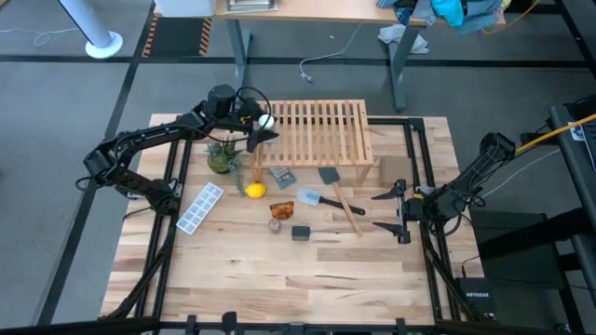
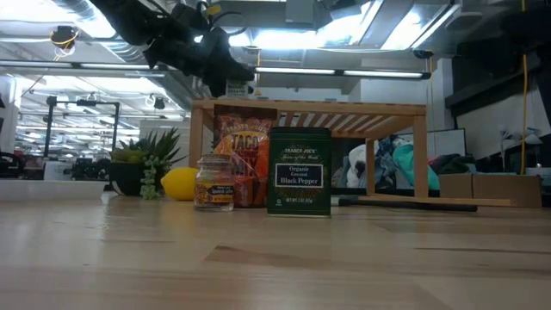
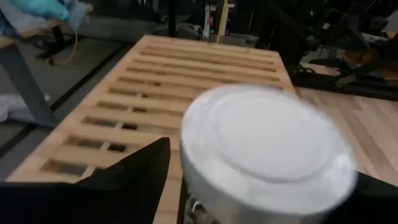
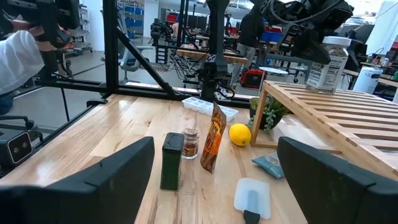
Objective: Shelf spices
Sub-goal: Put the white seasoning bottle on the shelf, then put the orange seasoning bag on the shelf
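Observation:
My left gripper (image 1: 259, 128) is opening around the white-capped jar (image 3: 267, 143) over the left end of the slatted wooden shelf (image 1: 321, 130); the right wrist view shows that jar (image 4: 326, 62) at the shelf's edge. On the table in front of the shelf are the orange pouch (image 1: 282, 211), the black pepper tin (image 2: 299, 170) and the tiny glass jar (image 2: 214, 182), all standing upright. My right gripper (image 1: 386, 211) waits open at the table's right side, pointing toward them. My left gripper is letting go of the white-capped jar at its side wall (image 4: 323, 70) below the cap, with one finger (image 3: 134, 171) on each side. The fingers come slanting down from the table's left. The jar stands roughly upright over the shelf's left end; whether its base touches the slats I cannot tell.
A yellow lemon (image 1: 254, 191), a grey-blue spatula (image 1: 312, 197), a wooden-handled tool (image 1: 346, 209), a small blue packet (image 1: 283, 176), a white ice tray (image 1: 200, 207) and a potted plant (image 1: 223, 154) lie around the spices. Most of the shelf's slats (image 3: 186, 74) are bare. A person sits beyond the table (image 4: 18, 56).

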Robot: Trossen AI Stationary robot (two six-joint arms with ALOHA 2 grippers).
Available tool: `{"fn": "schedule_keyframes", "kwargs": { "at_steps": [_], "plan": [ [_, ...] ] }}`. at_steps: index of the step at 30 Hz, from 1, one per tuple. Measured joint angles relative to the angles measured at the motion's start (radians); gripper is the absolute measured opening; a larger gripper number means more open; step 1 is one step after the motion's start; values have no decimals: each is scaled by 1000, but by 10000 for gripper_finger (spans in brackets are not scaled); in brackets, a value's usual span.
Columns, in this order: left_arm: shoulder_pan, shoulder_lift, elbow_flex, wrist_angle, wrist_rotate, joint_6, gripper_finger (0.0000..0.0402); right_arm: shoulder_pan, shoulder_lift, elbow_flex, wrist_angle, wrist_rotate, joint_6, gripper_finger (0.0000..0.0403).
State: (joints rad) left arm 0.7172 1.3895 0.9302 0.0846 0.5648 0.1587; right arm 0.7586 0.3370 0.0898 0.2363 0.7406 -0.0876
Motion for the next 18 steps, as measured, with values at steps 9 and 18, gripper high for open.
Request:
{"fn": "schedule_keyframes", "kwargs": {
  "at_steps": [9, 18],
  "plan": [
    [-18, -42, 0, 97, -4, -4, 289, 0, 0, 0, -1, 0, 0, 347],
    [-18, -217, 0, 76, -48, -33, 290, 0, 0, 0, -2, 0, 0, 347]
  ]
}}
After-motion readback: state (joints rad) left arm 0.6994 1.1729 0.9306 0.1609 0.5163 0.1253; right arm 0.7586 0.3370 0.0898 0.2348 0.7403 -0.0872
